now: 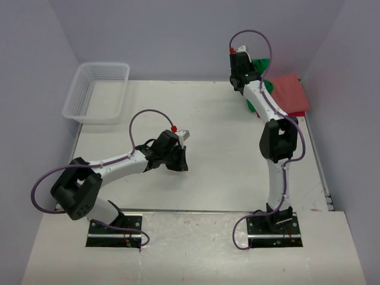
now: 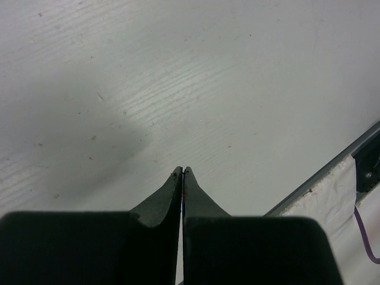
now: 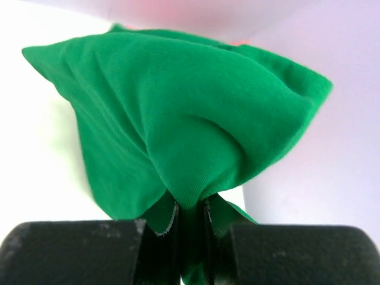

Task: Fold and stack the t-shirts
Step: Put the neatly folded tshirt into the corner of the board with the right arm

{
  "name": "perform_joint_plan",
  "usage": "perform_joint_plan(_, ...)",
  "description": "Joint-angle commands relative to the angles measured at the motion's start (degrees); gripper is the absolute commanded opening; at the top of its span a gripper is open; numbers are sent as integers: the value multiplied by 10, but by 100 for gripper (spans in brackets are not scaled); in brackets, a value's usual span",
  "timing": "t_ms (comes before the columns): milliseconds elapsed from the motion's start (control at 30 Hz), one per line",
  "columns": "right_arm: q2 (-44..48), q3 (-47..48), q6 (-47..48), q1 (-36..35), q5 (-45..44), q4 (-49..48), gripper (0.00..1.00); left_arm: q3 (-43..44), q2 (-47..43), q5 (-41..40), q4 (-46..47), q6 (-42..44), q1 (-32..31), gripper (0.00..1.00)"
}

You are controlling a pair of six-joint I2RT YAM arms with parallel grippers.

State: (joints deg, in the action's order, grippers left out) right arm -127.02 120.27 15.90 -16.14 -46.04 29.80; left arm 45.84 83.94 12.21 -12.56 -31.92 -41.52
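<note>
Our right pincer [image 3: 191,206] pinches the bright green cloth t-shirt [image 3: 178,107]; we should lay it on the salmon-red t-shirt, left pincer [image 2: 182,173] pressed together.

Bright green t-shirt [image 3: 178,119], salmon-red t-shirt [image 1: 292,92], white mesh basket [image 1: 76,92], off-white faintly wood-grained desk [image 1: 225,154], purple cable [image 1: 252,31].

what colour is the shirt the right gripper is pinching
Bright green; the t-shirt shows best in the right wrist view.
</note>
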Motion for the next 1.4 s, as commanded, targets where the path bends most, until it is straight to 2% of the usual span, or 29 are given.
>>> perform_joint_plan(0, -16, 90, 129, 8, -35, -81, 0, -4, 9, 27, 38, 5, 2, 0)
perform_joint_plan(67, -41, 131, 162, 10, -48, -81, 0, -4, 12, 30, 40, 5, 2, 0)
perform_joint_plan(200, -39, 122, 172, 16, -41, -78, 0, -4, 20, 31, 45, 7, 4, 0)
perform_joint_plan(367, 52, -6, 123, 15, -4, -103, 0, -1, 31, 35, 49, 7, 7, 0)
perform_joint_plan(533, 94, -52, 94, 16, 22, -88, 0, 0, 37, 34, 51, 7, 8, 0)
perform_joint_plan(1000, 137, -51, 88, 18, 25, -70, 0, -1, 52, 40, 53, 7, 7, 0)
perform_joint_plan(1367, 125, -64, 81, 32, 33, -70, 0, -2, 49, 37, 48, 10, 8, 0)
